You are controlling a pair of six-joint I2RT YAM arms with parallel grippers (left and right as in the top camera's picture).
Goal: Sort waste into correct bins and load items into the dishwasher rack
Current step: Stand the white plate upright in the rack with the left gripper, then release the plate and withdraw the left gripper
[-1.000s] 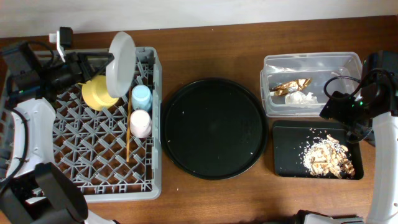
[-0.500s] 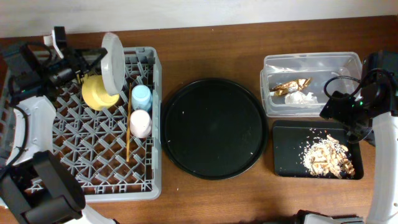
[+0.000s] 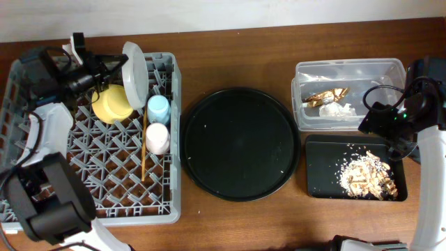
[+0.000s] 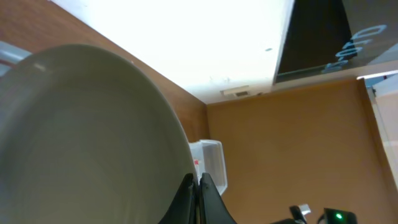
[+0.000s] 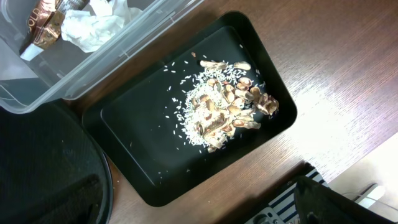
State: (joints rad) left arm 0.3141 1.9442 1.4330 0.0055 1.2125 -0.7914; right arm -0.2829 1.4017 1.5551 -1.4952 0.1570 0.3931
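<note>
My left gripper (image 3: 117, 67) is shut on the rim of the pale grey-white plate (image 3: 136, 70), held on edge over the back of the grey dishwasher rack (image 3: 104, 202). In the left wrist view the fingers (image 4: 196, 185) pinch the plate (image 4: 81, 137). The yellow bowl (image 3: 111, 104), blue cup (image 3: 159, 108), pink cup (image 3: 157, 137) and chopsticks (image 3: 144, 157) sit in the rack. The clear tub (image 3: 348, 68) holds the gold wrapper (image 3: 327, 95) and tissue (image 3: 339, 109). The black tray (image 3: 322, 171) holds food scraps (image 3: 366, 174). My right gripper (image 3: 378, 120) hovers over the bins; its jaws are open.
A large round black tray (image 3: 240, 143) lies between the rack and the bins. The right wrist view shows the scraps (image 5: 227, 102), black tray (image 5: 143, 168) and tub corner (image 5: 74, 68) below. The table's right and front edges are close to the bins.
The left arm has turned the plate more upright and shifted it slightly right over the rack's back row. The right arm has not moved.
</note>
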